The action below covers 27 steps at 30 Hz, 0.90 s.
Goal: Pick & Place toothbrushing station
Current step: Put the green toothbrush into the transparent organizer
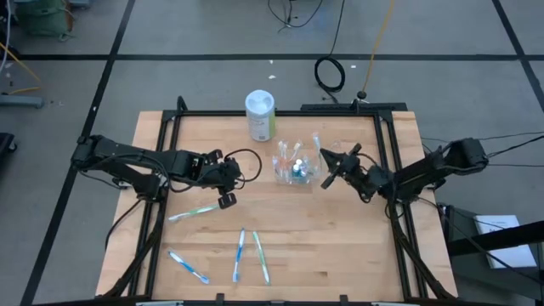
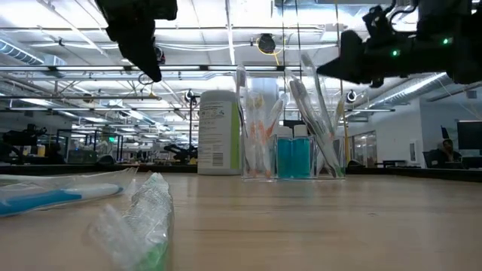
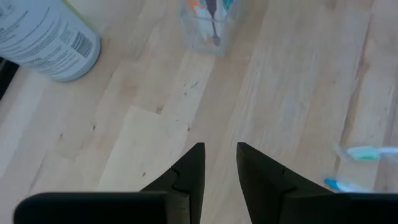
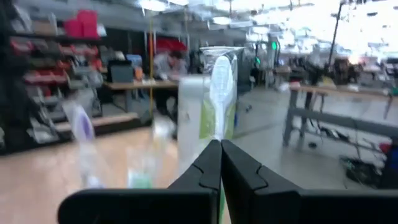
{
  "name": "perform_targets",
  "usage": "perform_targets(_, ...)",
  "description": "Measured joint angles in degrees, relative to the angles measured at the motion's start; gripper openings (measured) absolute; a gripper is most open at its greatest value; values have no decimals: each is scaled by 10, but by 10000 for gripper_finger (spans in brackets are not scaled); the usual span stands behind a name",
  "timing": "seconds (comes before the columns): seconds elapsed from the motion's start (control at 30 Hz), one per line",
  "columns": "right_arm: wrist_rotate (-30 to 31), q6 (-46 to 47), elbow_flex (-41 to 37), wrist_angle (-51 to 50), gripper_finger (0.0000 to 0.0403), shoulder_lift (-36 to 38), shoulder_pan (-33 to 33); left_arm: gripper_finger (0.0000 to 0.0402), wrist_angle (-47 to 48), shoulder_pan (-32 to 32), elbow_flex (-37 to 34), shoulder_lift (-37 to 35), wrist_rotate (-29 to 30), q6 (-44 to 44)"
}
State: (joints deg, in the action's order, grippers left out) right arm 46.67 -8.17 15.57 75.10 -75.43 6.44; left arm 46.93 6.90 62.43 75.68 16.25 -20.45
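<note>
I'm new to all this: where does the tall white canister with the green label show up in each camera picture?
High view: the canister stands near the table's far edge, left of the clear cup.
Low view: centre, left of the cup.
Left wrist view: top left corner.
Right wrist view: centre, blurred.
Shared landmark: the cup, except in the right wrist view.

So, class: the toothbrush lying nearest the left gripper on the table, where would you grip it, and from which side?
Grip the toothbrush around the middle of its slim handle, coming straight down from above. It lies flat on the table, so only a top approach lets fingers close across its narrow width. The left gripper, empty with a small gap between its fingers, hangs just beside it and is probably the better placed arm.
</note>
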Motion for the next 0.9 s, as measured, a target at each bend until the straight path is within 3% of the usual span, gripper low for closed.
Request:
perform_targets(0.4,147,78,0,-100,0,-41,59,97,-4,3,0,0,-7,-23)
perform_targets(0.77,150,117,1,-158,0,-41,83,97,1,9,0,0,-18,-59)
perform_targets(0.9,148,164,1,-193,0,-41,83,97,5,11,0,1,-63,-67)
